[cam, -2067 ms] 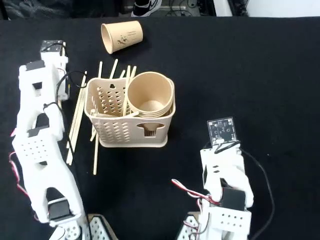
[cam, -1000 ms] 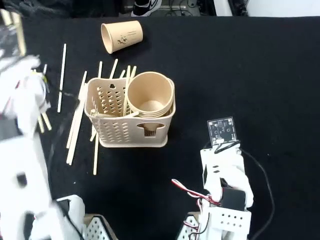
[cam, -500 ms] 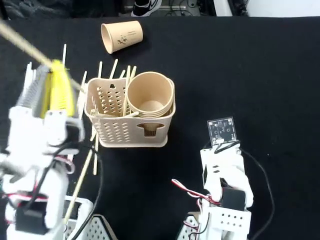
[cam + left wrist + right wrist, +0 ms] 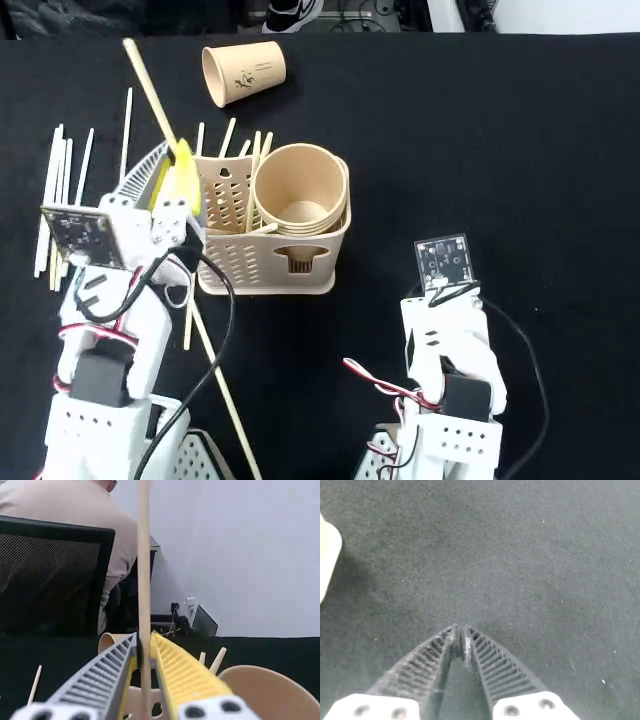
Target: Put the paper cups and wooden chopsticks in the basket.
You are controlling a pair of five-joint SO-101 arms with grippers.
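Note:
A beige slotted basket (image 4: 232,262) stands mid-table with a paper cup (image 4: 300,185) upright in its right half and several chopsticks (image 4: 228,137) poking out behind. A second paper cup (image 4: 243,72) lies on its side at the far edge. My left gripper (image 4: 172,165) hangs just left of the basket, shut on one long wooden chopstick (image 4: 150,88) that slants from the far left down to its fingers. In the left wrist view that held chopstick (image 4: 144,570) stands pinched in the left gripper (image 4: 144,652). My right gripper (image 4: 461,641) is shut on nothing, low over the black cloth.
Several loose chopsticks (image 4: 52,205) lie on the cloth at the far left, one more (image 4: 126,120) nearer the back. Another chopstick (image 4: 188,312) rests against the basket's front left. The right arm (image 4: 447,340) sits at the front right, with open cloth beyond it.
The left arm rose off the chopstick pile with one chopstick gripped and swung right to the basket's left side. The right arm stayed still.

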